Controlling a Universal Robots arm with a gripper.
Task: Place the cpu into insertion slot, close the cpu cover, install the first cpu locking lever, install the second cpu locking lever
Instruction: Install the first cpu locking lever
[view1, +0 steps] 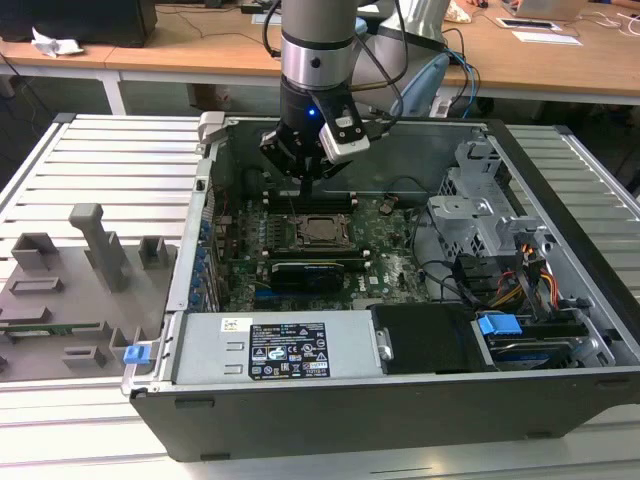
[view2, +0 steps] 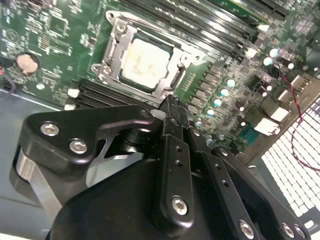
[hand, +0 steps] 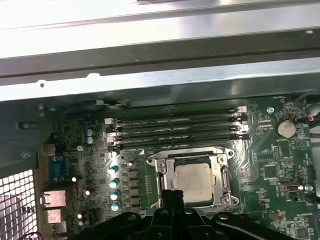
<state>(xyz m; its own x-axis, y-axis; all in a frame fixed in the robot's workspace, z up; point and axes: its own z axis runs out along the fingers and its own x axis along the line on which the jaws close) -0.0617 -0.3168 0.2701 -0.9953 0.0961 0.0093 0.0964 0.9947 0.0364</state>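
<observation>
The cpu (view2: 146, 59) top is matt, pale metal. The cpu cover (view2: 112, 50) is shiny silver metal. The end effector (view2: 170, 102) is smooth, matt black.

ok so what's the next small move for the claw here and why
Probably ease the shut claw slightly down onto the lever beside the cpu cover. The cpu is seated, the cover lies flat over it, and the claw's tip hovers right at that side.
</observation>
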